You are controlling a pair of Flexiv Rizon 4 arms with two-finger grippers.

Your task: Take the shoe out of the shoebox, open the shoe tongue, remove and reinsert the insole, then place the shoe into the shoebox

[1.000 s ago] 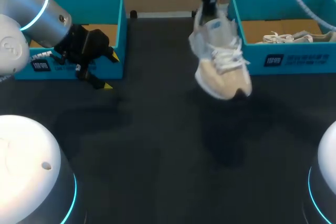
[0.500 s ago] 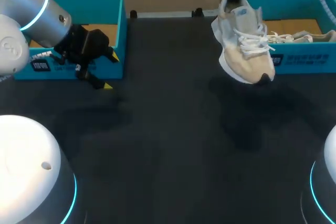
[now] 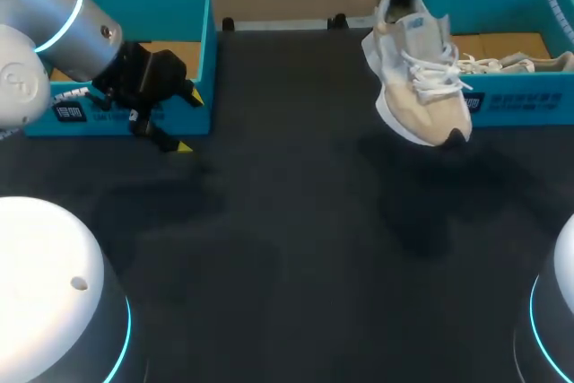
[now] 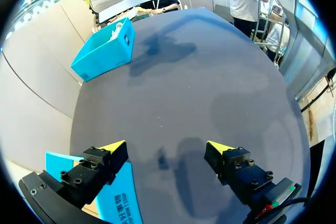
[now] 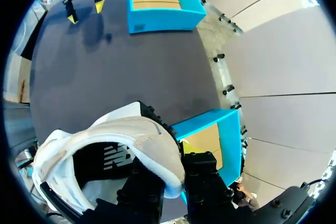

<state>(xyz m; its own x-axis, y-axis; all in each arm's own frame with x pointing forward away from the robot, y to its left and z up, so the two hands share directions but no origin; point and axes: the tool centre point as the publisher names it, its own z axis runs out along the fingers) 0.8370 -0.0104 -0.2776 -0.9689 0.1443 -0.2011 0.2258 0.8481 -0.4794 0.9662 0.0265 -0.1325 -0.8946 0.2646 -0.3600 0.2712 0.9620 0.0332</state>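
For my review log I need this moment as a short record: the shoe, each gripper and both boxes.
shoe: off the table, hanging toe-down, in front of the right box's near corner
right gripper: shut on the shoe's heel
left gripper: open, empty, in front of the left box
right box: holds a second shoe
left box: no shoe visible inside
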